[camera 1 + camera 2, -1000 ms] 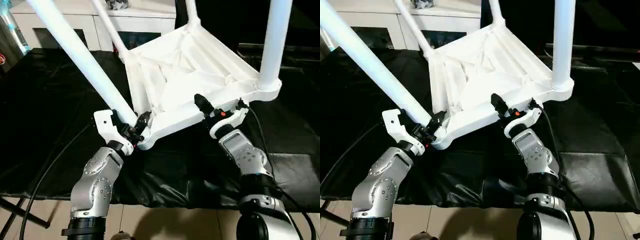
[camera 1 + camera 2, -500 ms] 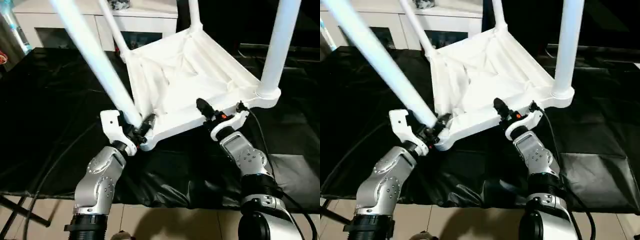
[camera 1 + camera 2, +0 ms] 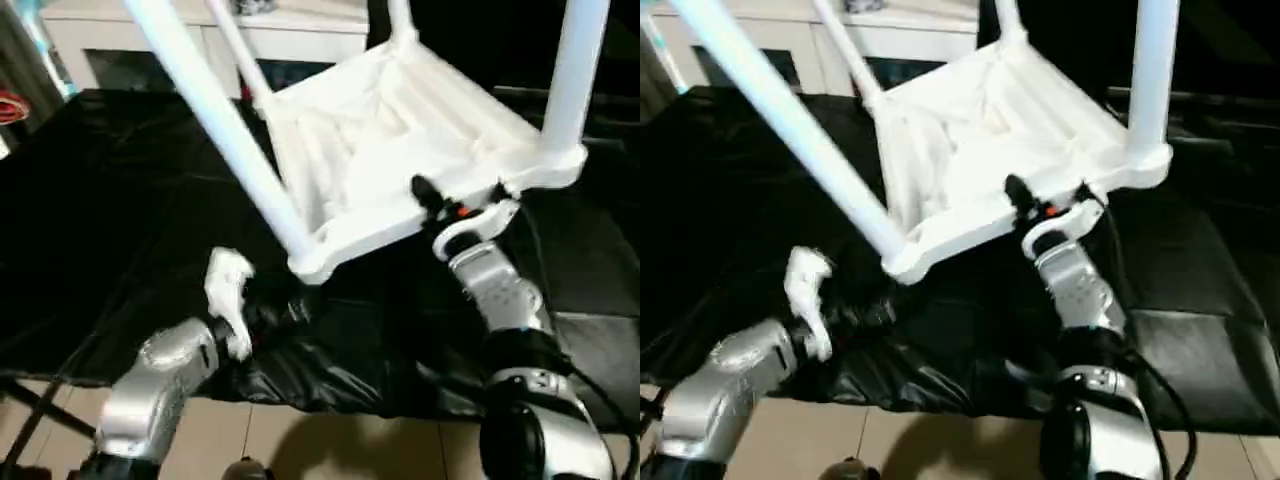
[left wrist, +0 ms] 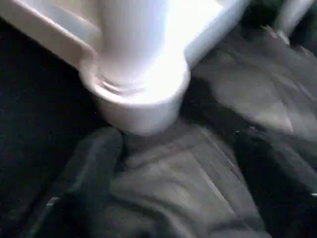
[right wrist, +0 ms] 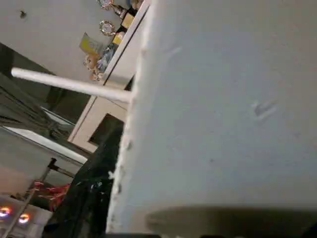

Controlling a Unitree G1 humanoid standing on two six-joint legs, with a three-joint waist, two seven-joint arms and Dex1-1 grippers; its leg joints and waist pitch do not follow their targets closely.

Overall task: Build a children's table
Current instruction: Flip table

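Our left gripper [image 3: 262,312] hangs wide open, empty, below the corner socket. The white plastic ribbed tabletop [image 3: 400,150] lies tilted, underside up, on the black cloth [image 3: 120,200], our right gripper [image 3: 440,205] nearly closed on its near edge, gripping it. If it let go, the nearest long white cylindrical leg [image 3: 225,125] could tip it over.

You've got a crinkled black sheet [image 3: 120,200] spread over the work area, with pale floor tiles [image 3: 330,445] showing at its near edge. Behind it, a white cabinet [image 3: 120,40] with dark glass doors stands along the far side.
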